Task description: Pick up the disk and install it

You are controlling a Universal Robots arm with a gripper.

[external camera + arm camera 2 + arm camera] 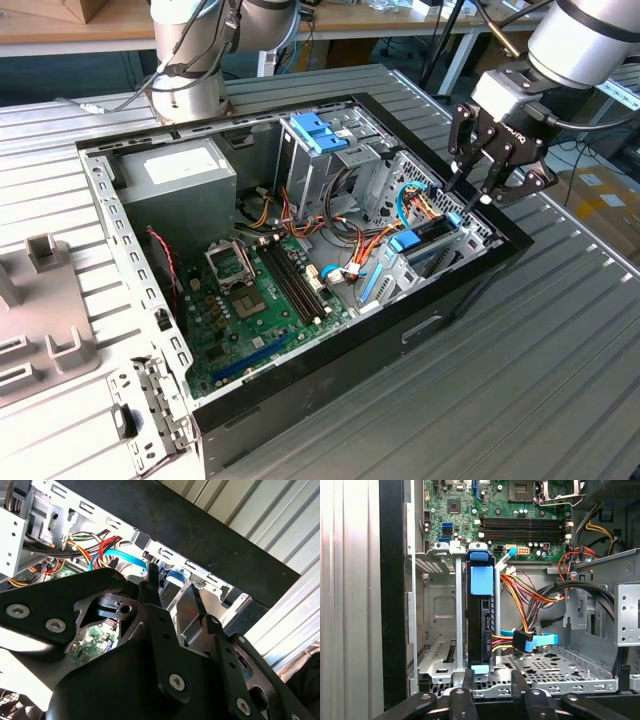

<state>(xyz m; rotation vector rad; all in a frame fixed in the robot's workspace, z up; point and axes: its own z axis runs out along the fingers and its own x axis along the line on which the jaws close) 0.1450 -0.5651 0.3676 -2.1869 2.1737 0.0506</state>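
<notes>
In the exterior view, a grey fixture block (40,320) sits on the ribbed metal table (560,380) at the exterior view's left. Next comes the open computer case (330,370), lying on its side. Inside it, the grey power supply (175,180) occupies the corner nearest the arm base (190,90). The green motherboard (265,300) covers the case floor, with the tall metal cage (320,150) and its light-blue plastic top behind it. Toward the exterior view's right, the disk (425,240) stands on edge in the drive bay at the case's corner, blue rail tabs facing up.

The gripper (470,200) hangs just beyond the disk's end, its fingers spread apart, tips just above the case edge and not clamped on anything.

In the first wrist view, the disk (481,615) sits upright in the slot of the metal bay bracket (437,630), blue tabs at both ends. A blue data cable connector (527,641) and bundled orange-yellow wires (530,592) lie just beside it. Both black fingertips (469,680) are just beyond the disk's near end, apart from it
</notes>
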